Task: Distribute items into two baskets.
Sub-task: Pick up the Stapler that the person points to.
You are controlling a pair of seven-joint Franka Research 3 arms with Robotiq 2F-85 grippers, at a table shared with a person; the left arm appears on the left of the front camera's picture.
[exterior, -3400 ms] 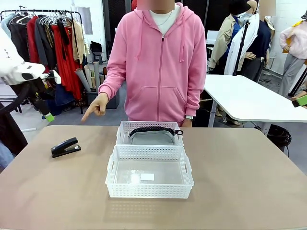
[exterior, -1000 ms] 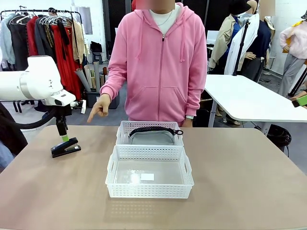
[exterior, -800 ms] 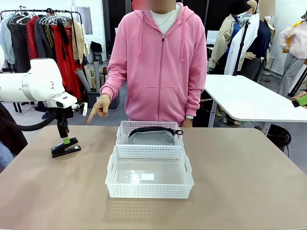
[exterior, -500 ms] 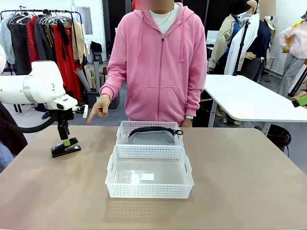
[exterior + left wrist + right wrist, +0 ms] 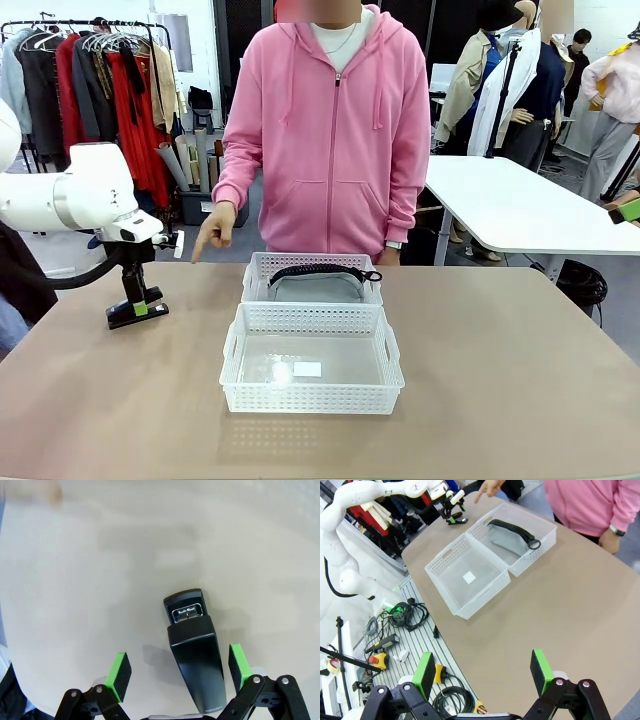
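From the front, the left pincer [image 5: 137, 303] is down at the small black desk stapler [image 5: 133, 314], which lies on the left part of the tan desk [image 5: 500, 390]. Here the fingers cover the stapler's middle, and I cannot tell whether they touch it. The left wrist view shows this better: the green pads [image 5: 119, 670] stand wide apart, one on each side of the stapler's body. There is a clear gap on one side and only a thin gap on the other, so nothing is gripped.

The person's hand [image 5: 215, 226] points down toward the desk near the stapler.

In the middle of the desk, the far white lattice-walled plastic basket [image 5: 262, 264] holds the grey soft fabric pouch [image 5: 315, 290], its black strap arching over it. The near white lattice-walled plastic basket [image 5: 310, 398] touches the far one and contains just a small white label [image 5: 307, 369].

The right wrist view looks down on both baskets from high above. The right pincer [image 5: 482, 671] has its pads wide apart and holds nothing.
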